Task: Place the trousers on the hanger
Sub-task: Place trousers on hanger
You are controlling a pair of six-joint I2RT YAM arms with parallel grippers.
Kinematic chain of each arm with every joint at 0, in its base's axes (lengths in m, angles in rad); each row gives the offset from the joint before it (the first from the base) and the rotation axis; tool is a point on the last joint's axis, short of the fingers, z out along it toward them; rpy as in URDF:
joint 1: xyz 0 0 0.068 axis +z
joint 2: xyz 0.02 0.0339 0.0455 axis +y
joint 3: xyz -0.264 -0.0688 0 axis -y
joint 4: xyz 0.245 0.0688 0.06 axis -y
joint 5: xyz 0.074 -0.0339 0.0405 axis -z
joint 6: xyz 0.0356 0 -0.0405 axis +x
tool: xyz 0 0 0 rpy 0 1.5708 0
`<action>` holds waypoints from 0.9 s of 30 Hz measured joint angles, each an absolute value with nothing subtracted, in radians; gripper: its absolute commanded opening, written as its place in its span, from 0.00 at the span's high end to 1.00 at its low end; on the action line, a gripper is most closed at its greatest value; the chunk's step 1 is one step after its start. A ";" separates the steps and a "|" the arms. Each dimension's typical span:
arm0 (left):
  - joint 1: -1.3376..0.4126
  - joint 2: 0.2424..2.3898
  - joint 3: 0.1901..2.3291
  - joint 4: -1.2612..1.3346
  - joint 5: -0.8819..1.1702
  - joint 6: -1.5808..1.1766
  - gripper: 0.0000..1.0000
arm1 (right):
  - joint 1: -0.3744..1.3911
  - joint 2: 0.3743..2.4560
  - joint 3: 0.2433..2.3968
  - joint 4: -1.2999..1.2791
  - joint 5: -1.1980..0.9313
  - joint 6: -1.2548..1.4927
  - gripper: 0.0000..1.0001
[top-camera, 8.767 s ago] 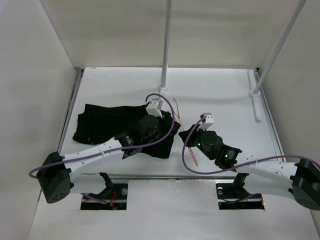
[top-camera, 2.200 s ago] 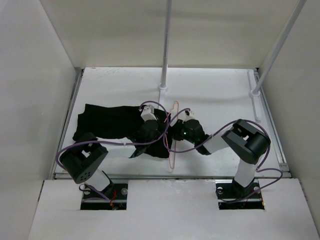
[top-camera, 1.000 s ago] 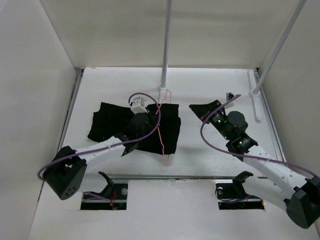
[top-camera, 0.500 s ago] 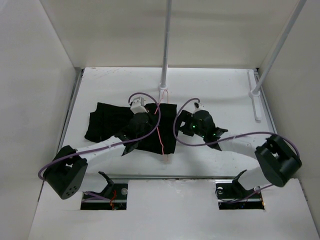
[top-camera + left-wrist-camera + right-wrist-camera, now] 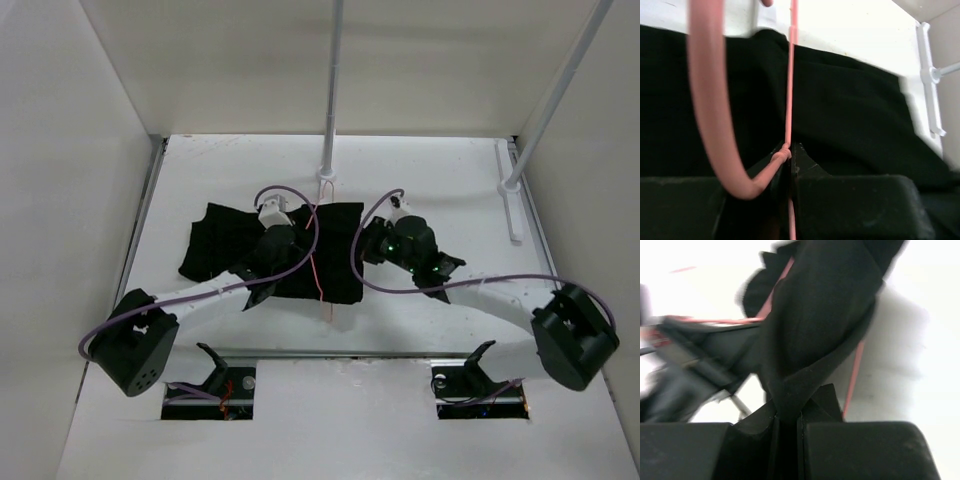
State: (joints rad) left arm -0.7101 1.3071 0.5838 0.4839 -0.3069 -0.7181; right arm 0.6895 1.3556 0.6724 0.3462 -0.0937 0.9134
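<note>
**A:** Why is the left gripper (image 5: 789,152) clamped tight on the hanger (image 5: 791,50)?

**B:** Probably to hold its thin pink rod steady. The hanger lies across the black trousers (image 5: 230,245), running from the white pole's base (image 5: 326,172) toward the arms.

**A:** And the right gripper (image 5: 787,412)?

**B:** It is pinched shut on a fold at the trousers' edge, just right of that base and nearer the arms. I'd judge it means to draw the cloth over the rod.
</note>
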 measured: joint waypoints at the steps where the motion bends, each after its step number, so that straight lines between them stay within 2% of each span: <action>1: -0.702 1.308 0.584 0.484 -0.307 -0.717 0.97 | 0.686 1.314 0.672 0.334 -0.094 0.912 0.90; 8: -0.663 1.306 0.584 0.480 -0.307 -0.716 0.97 | 0.567 1.074 0.638 0.266 -0.107 0.903 0.89; 14: -0.658 1.294 0.584 0.476 -0.307 -0.715 0.97 | 0.443 1.001 0.539 0.232 -0.128 0.892 0.86; 16: -0.659 1.291 0.584 0.471 -0.307 -0.714 0.97 | 0.414 0.991 0.492 0.215 -0.135 0.892 0.75; 19: -0.667 1.291 0.584 0.467 -0.308 -0.714 0.97 | 0.382 0.992 0.455 0.187 -0.139 0.888 0.37; 20: -0.673 1.291 0.584 0.466 -0.308 -0.714 0.97 | 0.374 0.995 0.451 0.181 -0.136 0.882 0.32; 27: -0.728 1.290 0.596 0.461 -0.308 -0.707 0.97 | 0.372 0.947 0.477 0.043 -0.043 0.776 0.27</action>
